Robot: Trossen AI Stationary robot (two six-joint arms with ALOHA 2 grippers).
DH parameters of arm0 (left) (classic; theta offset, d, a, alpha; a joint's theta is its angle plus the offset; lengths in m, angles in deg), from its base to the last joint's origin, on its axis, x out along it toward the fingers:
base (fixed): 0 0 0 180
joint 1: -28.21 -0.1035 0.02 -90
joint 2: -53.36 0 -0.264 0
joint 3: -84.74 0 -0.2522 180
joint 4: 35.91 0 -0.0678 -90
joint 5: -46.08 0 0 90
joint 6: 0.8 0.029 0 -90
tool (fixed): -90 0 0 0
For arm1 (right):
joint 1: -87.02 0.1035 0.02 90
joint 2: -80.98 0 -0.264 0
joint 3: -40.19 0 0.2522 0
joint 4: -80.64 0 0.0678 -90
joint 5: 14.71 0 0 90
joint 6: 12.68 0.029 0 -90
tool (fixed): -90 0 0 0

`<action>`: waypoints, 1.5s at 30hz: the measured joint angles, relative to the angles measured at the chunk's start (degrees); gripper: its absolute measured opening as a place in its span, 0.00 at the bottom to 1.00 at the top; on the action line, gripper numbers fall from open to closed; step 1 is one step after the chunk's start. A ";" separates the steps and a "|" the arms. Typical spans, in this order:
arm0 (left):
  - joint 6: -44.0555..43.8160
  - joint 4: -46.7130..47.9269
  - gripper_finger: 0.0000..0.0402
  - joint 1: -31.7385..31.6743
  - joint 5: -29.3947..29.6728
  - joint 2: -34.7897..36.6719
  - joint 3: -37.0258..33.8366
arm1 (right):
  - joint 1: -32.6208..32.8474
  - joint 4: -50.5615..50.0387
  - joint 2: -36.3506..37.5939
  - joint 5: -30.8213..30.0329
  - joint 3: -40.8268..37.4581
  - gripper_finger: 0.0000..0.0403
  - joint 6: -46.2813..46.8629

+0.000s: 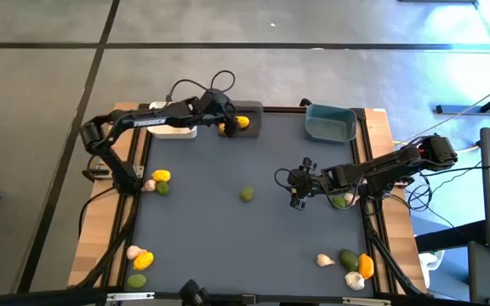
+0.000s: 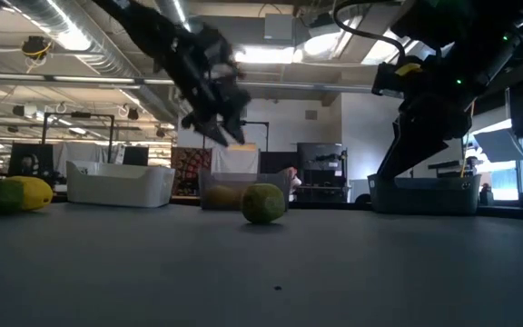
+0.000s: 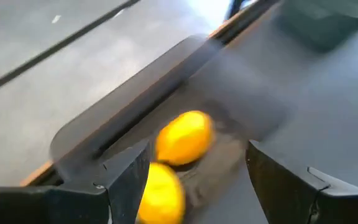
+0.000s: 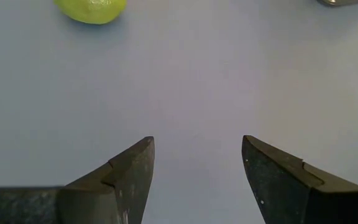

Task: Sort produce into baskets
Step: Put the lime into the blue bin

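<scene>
My left gripper (image 1: 225, 124) hangs open and empty over the dark grey basket (image 1: 258, 127) at the table's far edge. Two yellow lemons (image 3: 184, 137) (image 3: 160, 194) lie in that basket below its fingers. The white basket (image 1: 177, 129) stands to its left, under the left arm. The teal basket (image 1: 330, 123) stands at the far right. My right gripper (image 1: 299, 185) is open and empty low over the bare mat, right of centre. A green lime (image 1: 247, 195) lies on the mat to its left and also shows in the right wrist view (image 4: 92, 9).
Another lime (image 1: 340, 201) lies under the right arm. Produce lies in clusters on the mat: at the left edge (image 1: 160, 180), the near left corner (image 1: 139, 262) and the near right corner (image 1: 351, 265). Cables run beside both arm bases.
</scene>
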State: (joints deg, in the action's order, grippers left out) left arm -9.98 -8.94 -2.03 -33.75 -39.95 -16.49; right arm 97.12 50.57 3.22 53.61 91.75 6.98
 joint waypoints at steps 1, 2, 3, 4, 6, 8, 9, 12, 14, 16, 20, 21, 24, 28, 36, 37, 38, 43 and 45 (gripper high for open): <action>0.61 -0.08 0.65 1.11 -0.68 1.19 0.05 | -0.01 0.02 0.00 0.00 0.00 0.60 0.00; 1.24 -0.03 0.65 2.19 -1.65 2.20 0.07 | 0.00 0.01 -0.02 0.00 0.00 0.60 0.00; 1.88 0.12 0.65 3.46 -2.44 3.24 0.07 | -0.01 -0.02 -0.02 0.00 0.00 0.60 0.00; 2.20 0.08 0.65 4.77 -2.96 4.08 0.07 | -0.01 0.00 -0.02 0.00 0.00 0.60 0.00; 2.24 0.01 0.65 7.52 -3.24 5.41 0.07 | 0.00 -0.02 -0.02 0.00 0.00 0.60 0.00; 1.89 -0.10 0.65 10.48 -3.26 6.15 0.07 | -0.02 -0.02 -0.02 0.00 0.00 0.60 0.00; 1.87 -0.12 0.65 11.97 -3.26 6.43 0.07 | 0.00 -0.02 -0.02 0.00 0.00 0.60 0.00; 1.66 0.04 0.65 16.32 -3.26 6.70 0.07 | -0.02 -0.02 -0.02 0.00 0.00 0.60 0.00; 0.66 0.64 0.65 19.02 -3.26 6.68 0.07 | -0.01 -0.04 -0.02 0.01 0.00 0.60 0.00; -0.96 1.21 0.65 21.51 -3.24 6.32 0.06 | 0.00 -0.04 -0.02 0.00 0.00 0.60 0.00; -5.83 1.72 0.65 25.77 -1.61 5.01 0.04 | -0.01 -0.03 -0.02 0.02 0.00 0.60 0.00; -7.03 1.52 0.65 26.87 -1.01 4.56 0.04 | 0.00 -0.04 -0.02 0.02 -0.01 0.60 0.00; -8.37 1.43 0.65 29.74 0.10 3.03 0.04 | -0.01 -0.06 -0.02 0.02 -0.02 0.60 0.00; -10.27 1.54 0.65 32.22 2.31 0.50 0.02 | 0.00 -0.07 -0.02 0.02 -0.02 0.60 0.00; -15.03 1.43 0.65 34.19 4.45 -5.18 0.02 | -0.01 -0.09 -0.02 0.04 -0.02 0.60 0.00; -15.42 1.43 0.65 34.35 4.90 -5.94 0.02 | 0.00 -0.09 -0.02 0.04 -0.02 0.60 0.00; -15.84 1.41 0.65 34.38 5.30 -6.71 0.02 | -0.02 -0.11 -0.02 0.04 -0.02 0.60 0.00; -17.91 2.27 0.65 34.60 5.48 -9.92 0.00 | -0.02 -0.09 -0.02 0.03 -0.02 0.60 -0.01; -18.88 2.51 0.65 34.64 5.47 -10.85 0.00 | 0.00 -0.07 -0.02 0.04 -0.02 0.60 -0.01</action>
State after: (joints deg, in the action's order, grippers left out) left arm -28.86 -6.43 32.60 -28.28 -50.80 -16.49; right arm 97.12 50.50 3.20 53.66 91.73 6.97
